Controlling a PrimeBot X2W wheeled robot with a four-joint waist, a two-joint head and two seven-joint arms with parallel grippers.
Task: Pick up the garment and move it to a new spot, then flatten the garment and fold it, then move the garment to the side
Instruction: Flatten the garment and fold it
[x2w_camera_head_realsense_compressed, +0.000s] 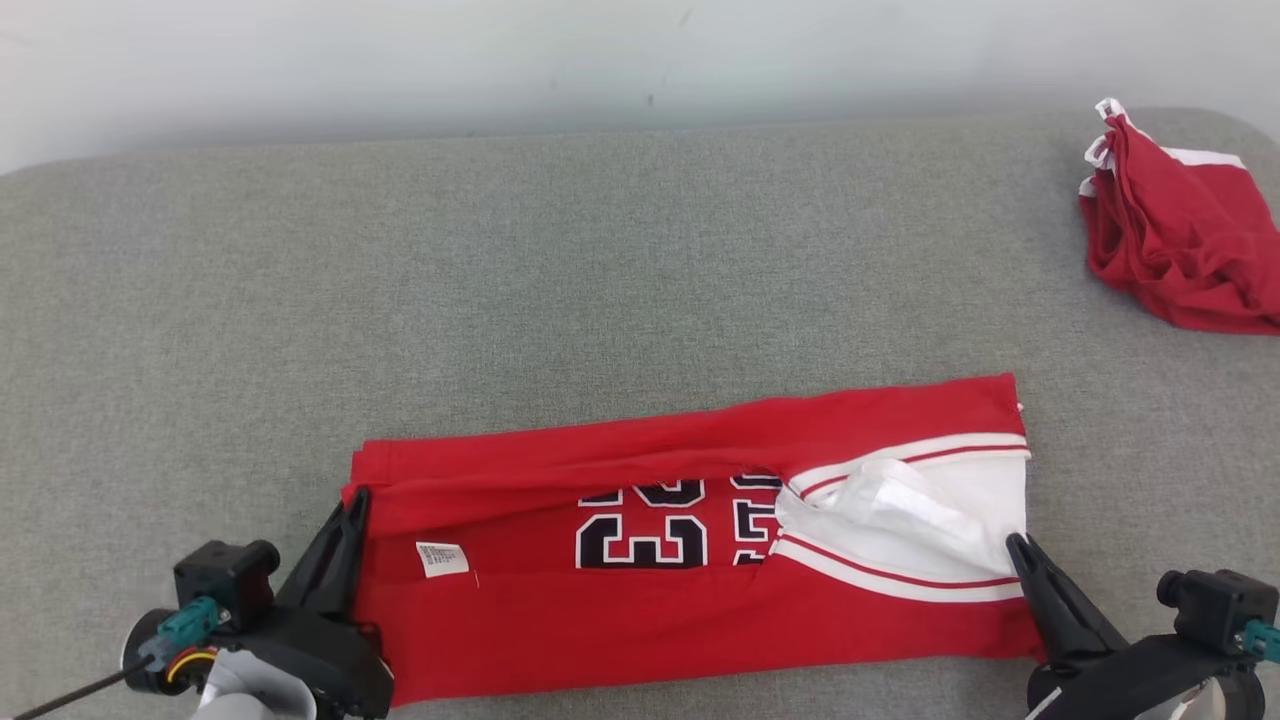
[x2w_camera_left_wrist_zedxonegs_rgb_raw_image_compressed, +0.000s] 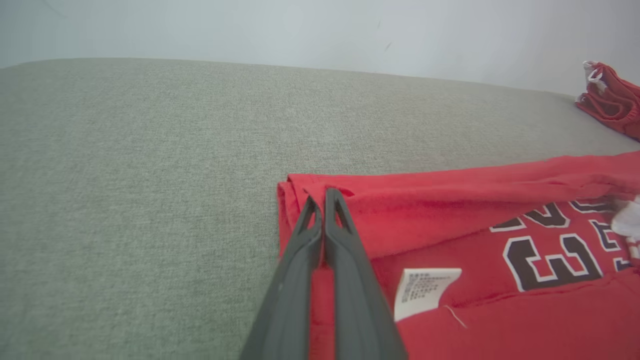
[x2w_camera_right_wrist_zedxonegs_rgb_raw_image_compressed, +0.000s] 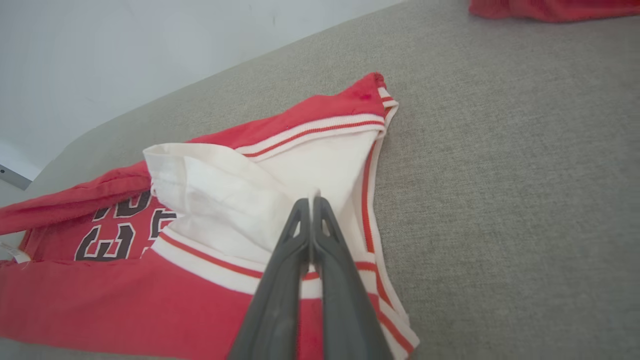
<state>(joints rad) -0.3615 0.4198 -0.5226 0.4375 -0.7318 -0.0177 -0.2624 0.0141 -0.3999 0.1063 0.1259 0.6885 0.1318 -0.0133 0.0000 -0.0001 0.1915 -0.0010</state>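
Red mesh-knit cloth made up the basketball jersey (x2w_camera_head_realsense_compressed: 650, 600), which lay across the near part of the grey fabric-covered desk (x2w_camera_head_realsense_compressed: 600, 260), long axis running left to right. Its far long edge was turned in toward the middle, half covering the black-and-white number 23 (x2w_camera_head_realsense_compressed: 640, 525). A white care label (x2w_camera_head_realsense_compressed: 441, 558) showed at the left end and a white striped panel (x2w_camera_head_realsense_compressed: 930, 520) at the right, so the garment appeared partway through its fold.

The left hand (x2w_camera_head_realsense_compressed: 352, 505) sat at the jersey's left end. Its fingers were pressed together with their tips on the turned-in flap, but I could not tell whether a layer was caught between them. The right hand (x2w_camera_head_realsense_compressed: 1020, 550) sat at the opposite end with its fingers likewise narrow. In the right wrist view a sliver of white cloth stood at its tips, so it seemed to pinch the panel's edge.

One hand at each short end made sense, since it kept the long strip taut and square and stopped the loose flap sliding open. That placing would also suit bringing one end over the other, probably the next fold.

A second red garment (x2w_camera_head_realsense_compressed: 1175, 240) with white trim lay crumpled at the far right corner, well apart from the jersey, leaving bare desk for the final shift aside.
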